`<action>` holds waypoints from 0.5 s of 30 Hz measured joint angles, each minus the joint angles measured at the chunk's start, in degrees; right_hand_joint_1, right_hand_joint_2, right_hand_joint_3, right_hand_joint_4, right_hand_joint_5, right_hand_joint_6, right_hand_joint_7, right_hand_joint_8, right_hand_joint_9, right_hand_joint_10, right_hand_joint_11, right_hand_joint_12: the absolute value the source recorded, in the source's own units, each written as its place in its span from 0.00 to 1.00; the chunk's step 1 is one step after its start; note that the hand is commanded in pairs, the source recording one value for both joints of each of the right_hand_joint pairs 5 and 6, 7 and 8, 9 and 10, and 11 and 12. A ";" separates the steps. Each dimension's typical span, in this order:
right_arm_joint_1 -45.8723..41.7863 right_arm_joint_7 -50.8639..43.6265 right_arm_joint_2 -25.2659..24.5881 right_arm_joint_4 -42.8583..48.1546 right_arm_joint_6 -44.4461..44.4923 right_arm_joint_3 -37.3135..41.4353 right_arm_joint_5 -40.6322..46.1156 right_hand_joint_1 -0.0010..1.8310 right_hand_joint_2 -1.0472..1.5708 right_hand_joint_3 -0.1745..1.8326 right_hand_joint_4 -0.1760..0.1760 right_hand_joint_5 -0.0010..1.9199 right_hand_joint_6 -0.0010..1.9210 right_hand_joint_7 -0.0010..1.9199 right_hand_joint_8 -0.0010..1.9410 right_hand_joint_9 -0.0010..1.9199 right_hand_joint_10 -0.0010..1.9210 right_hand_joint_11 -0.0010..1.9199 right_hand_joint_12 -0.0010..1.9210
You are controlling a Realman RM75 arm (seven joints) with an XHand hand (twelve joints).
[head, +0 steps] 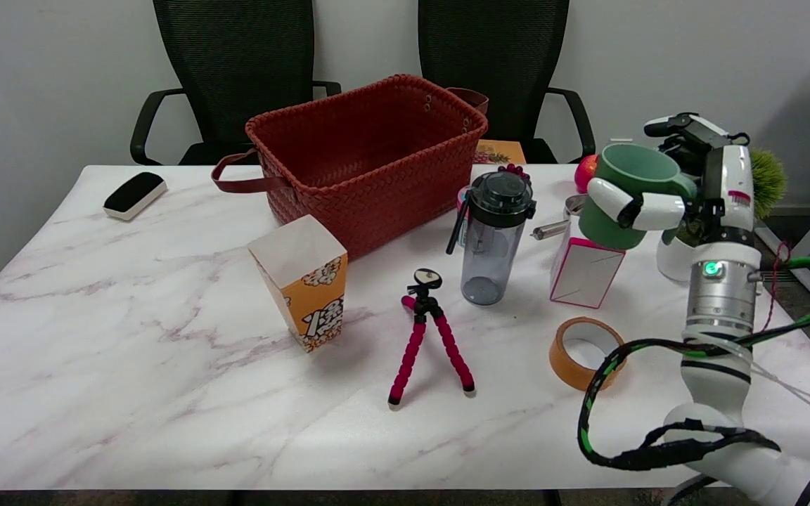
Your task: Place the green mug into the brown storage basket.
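Note:
The green mug (623, 190) hangs in the air at the right of the table, tilted a little, above the pink-edged white box (584, 270). My right hand (679, 186) grips it: a white finger wraps across its front and other fingers reach behind its rim. The brown woven storage basket (377, 176) stands at the back centre, with a strap handle at each end and nothing visible inside. The mug is well to the right of the basket and about level with its rim.
Between mug and basket stands a grey water bottle (493, 235). A red tripod (429, 337), a popcorn box (303, 288) and an orange tape roll (584, 351) lie nearer. A pomegranate (583, 172), a steel utensil (553, 226) and a potted plant (763, 176) sit at the back right. An eraser (134, 195) is far left.

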 measured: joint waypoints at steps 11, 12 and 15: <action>5.30 -1.44 1.21 -0.49 -12.40 7.11 0.62 0.59 0.36 0.54 0.50 0.43 0.43 0.71 0.70 0.63 0.63 1.00 1.00; 6.16 -1.51 1.37 -0.79 -13.48 7.51 0.70 0.59 0.36 0.55 0.50 0.43 0.43 0.71 0.70 0.63 0.63 1.00 1.00; 9.78 -1.73 1.97 -2.36 -17.60 8.52 0.96 0.59 0.34 0.56 0.50 0.42 0.42 0.70 0.69 0.63 0.63 1.00 1.00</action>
